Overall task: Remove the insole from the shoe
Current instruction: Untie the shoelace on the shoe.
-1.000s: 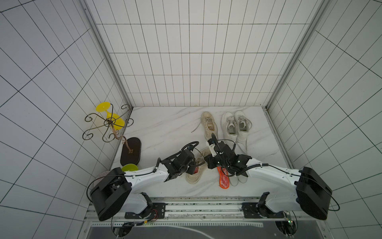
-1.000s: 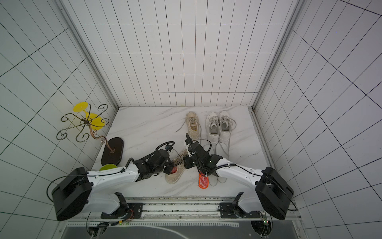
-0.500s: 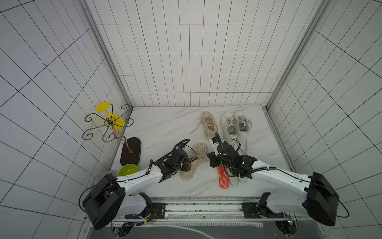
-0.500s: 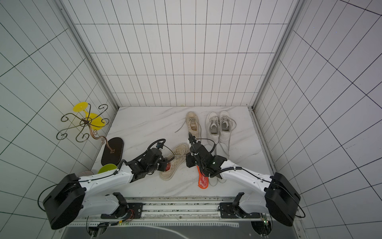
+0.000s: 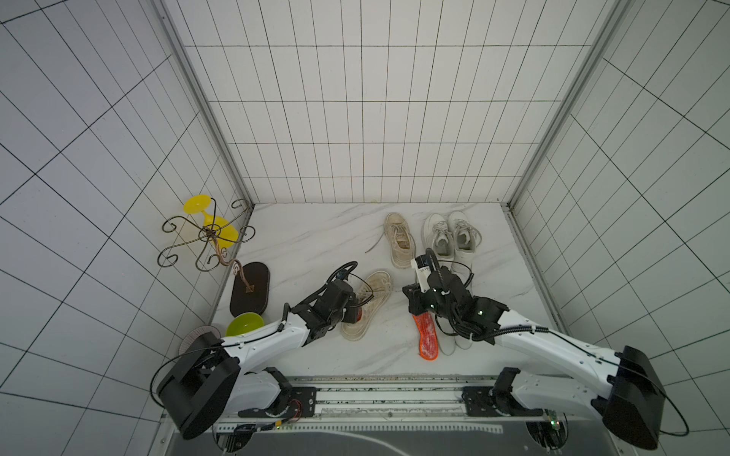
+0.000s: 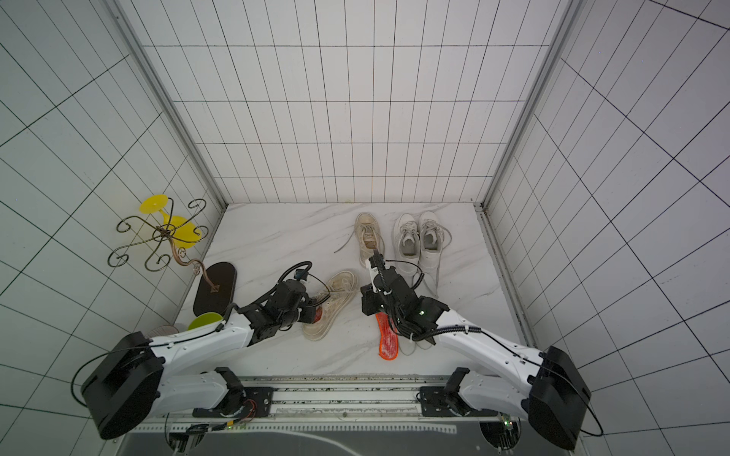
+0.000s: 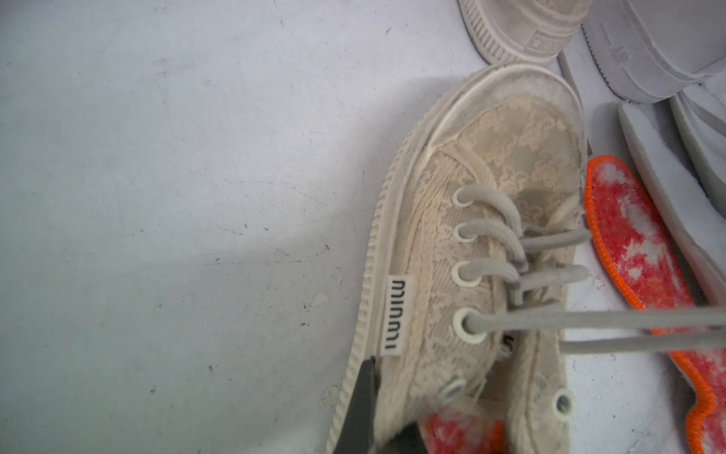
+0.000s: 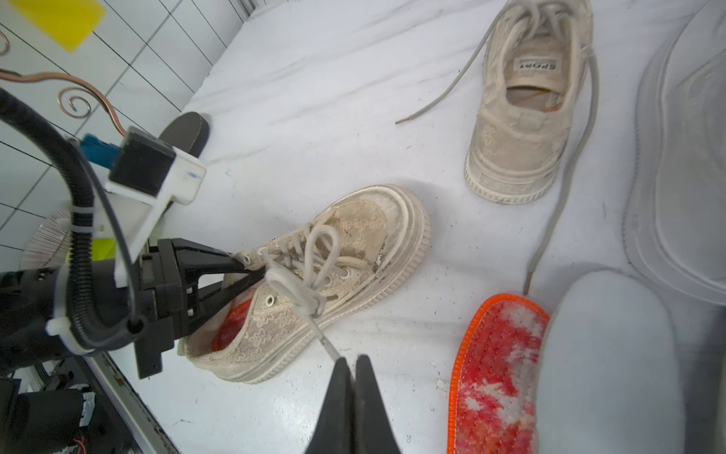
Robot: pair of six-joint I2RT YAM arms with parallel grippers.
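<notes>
The beige shoe lies on the marble table, near the front middle. In both top views its toe points to about 1 o'clock. The insole, red with an orange edge, is inside the shoe. Only its heel part shows through the opening, and both wrist views show it.

The left gripper reaches the shoe from about 8 o'clock and is closed on the shoe's upper, beside the eyelets. One finger is outside the side wall and the other is inside, above the insole. The right gripper is at about 3 o'clock of the shoe. Its fingertips are pressed together on the end of the lace, which runs straight and tight from an eyelet toward it.

A second insole of the same colours lies flat on the table at about 4 o'clock of the shoe, partly under the right arm. White insoles lie just beside it.

Another beige shoe stands at about 12 o'clock, and a pair of white sneakers at about 1 o'clock. At 9 o'clock, near the left wall, are a dark oval base and a green bowl.
</notes>
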